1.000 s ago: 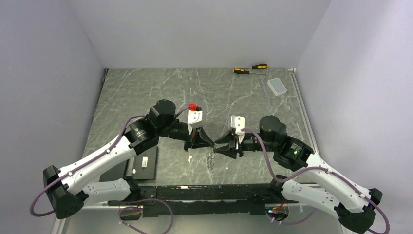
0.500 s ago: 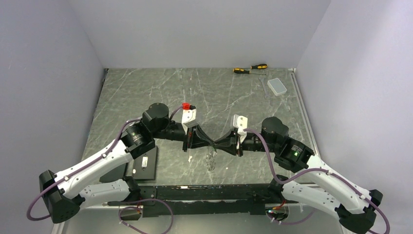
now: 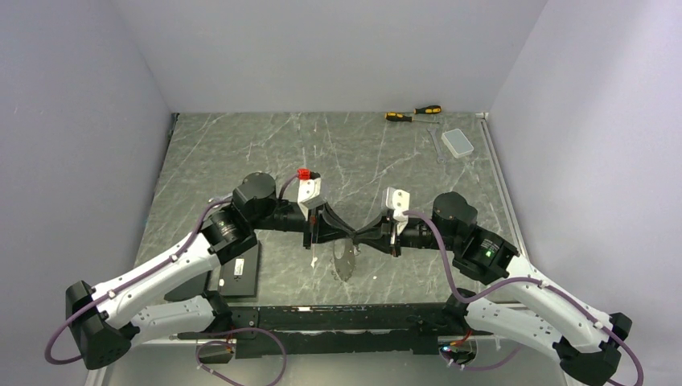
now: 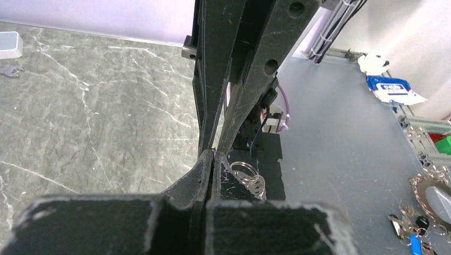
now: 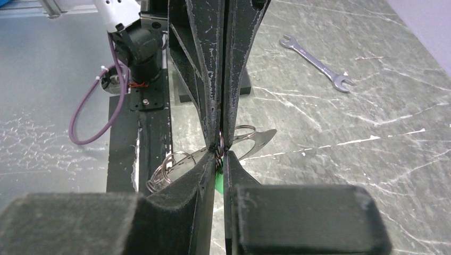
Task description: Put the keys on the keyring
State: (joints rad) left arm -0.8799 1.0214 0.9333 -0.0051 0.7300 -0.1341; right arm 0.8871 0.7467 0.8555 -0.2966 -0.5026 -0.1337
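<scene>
My left gripper and right gripper meet tip to tip above the table's near middle, both shut. The keyring, a thin grey toothed plate with small wire rings, hangs below the tips. In the right wrist view the right gripper pinches the key; only its green head shows between the fingers. The keyring spreads to both sides behind the right gripper's tips. In the left wrist view the left gripper is shut at the keyring's edge, beside a silver wire ring.
Two yellow-and-black screwdrivers, a silver wrench and a clear box lie at the far right. A flat black box lies near the left arm. A second toothed ring with keys lies on the grey surface off the table.
The left gripper turned a little and the right gripper shut, tips closing together. The keyring, earlier a thin shape below the tips, has turned broadside and hangs there.
</scene>
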